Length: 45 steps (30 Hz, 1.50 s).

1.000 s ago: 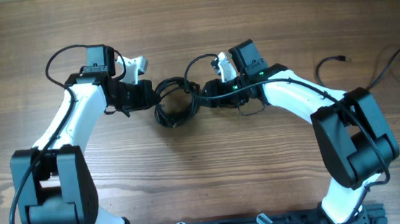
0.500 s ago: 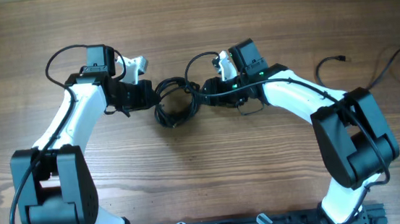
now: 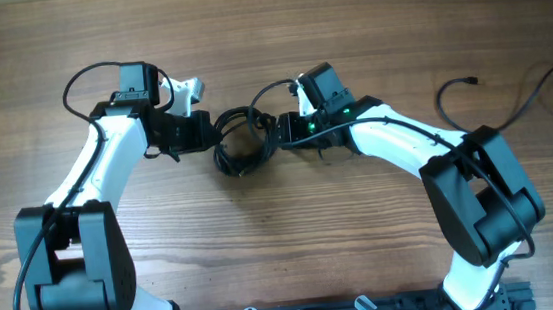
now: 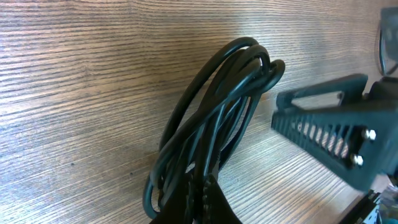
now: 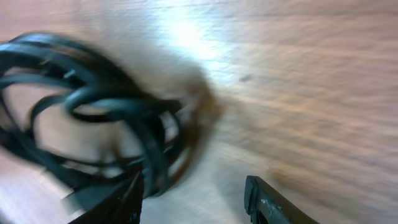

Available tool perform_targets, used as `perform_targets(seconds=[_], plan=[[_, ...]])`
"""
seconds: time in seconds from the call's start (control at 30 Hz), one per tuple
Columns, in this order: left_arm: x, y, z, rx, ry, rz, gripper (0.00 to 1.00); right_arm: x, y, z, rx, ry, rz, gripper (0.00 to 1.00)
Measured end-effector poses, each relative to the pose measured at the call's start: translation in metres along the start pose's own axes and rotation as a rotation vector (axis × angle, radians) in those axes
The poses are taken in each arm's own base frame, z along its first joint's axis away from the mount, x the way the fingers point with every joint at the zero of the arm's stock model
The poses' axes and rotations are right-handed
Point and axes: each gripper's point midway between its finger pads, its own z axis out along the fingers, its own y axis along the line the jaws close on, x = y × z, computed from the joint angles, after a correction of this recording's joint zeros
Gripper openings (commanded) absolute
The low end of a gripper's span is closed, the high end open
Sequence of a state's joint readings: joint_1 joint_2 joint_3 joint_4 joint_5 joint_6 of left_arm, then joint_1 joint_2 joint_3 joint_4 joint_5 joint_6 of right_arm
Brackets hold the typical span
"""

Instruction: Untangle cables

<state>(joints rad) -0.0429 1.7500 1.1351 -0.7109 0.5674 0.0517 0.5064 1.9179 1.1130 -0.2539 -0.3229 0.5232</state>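
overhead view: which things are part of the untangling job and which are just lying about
Job: knotted cable bundle, gripped by the left hand; right hand open beside it.
Lying about: long loose cable far right, touched by neither hand.

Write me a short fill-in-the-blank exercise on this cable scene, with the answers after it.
1. The cable bundle is coloured ___.
2. It lies on a table made of ___.
3. In the right wrist view, the right gripper has its jaws ___.
4. A loose cable lies apart from the bundle, on the robot's ___ side.
Missing words: black; wood; open; right.
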Motion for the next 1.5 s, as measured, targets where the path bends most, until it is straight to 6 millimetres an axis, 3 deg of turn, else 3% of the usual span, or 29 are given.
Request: perform_targets(seconds=[0.2,0.37,0.77,0.83,0.97,1.17,1.27,1.4,1.5], plan=[[0.0,0.0,0.0,0.0,0.0,0.0,0.04,-0.012,-0.022,-0.002,0.126,-0.072,0.0,0.55],[0.0,0.0,0.0,0.0,0.0,0.0,0.04,-0.009,-0.029,-0.003,0.161,-0.063,0.006,0.56],[0.0,0.0,0.0,0.0,0.0,0.0,0.05,0.003,-0.01,0.0,0.05,0.004,0.009,0.55],[0.0,0.0,0.0,0.0,0.0,0.0,0.05,0.009,0.002,0.0,-0.016,0.04,0.009,0.54],[0.0,0.0,0.0,0.0,0.0,0.0,0.05,0.018,0.022,-0.002,-0.129,0.102,0.058,0.4],[0.0,0.0,0.0,0.0,0.001,0.003,0.05,0.001,0.066,-0.004,-0.303,0.052,0.168,0.41],[0.001,0.0,0.0,0.002,0.003,0.016,0.05,0.004,0.091,0.016,-0.379,0.047,0.181,0.41],[0.001,-0.001,0.0,0.004,0.004,0.016,0.05,0.007,0.094,0.04,-0.392,0.046,0.258,0.42],[0.001,-0.001,0.0,0.004,0.004,0.017,0.05,0.0,0.094,0.043,-0.362,-0.004,0.328,0.44]])
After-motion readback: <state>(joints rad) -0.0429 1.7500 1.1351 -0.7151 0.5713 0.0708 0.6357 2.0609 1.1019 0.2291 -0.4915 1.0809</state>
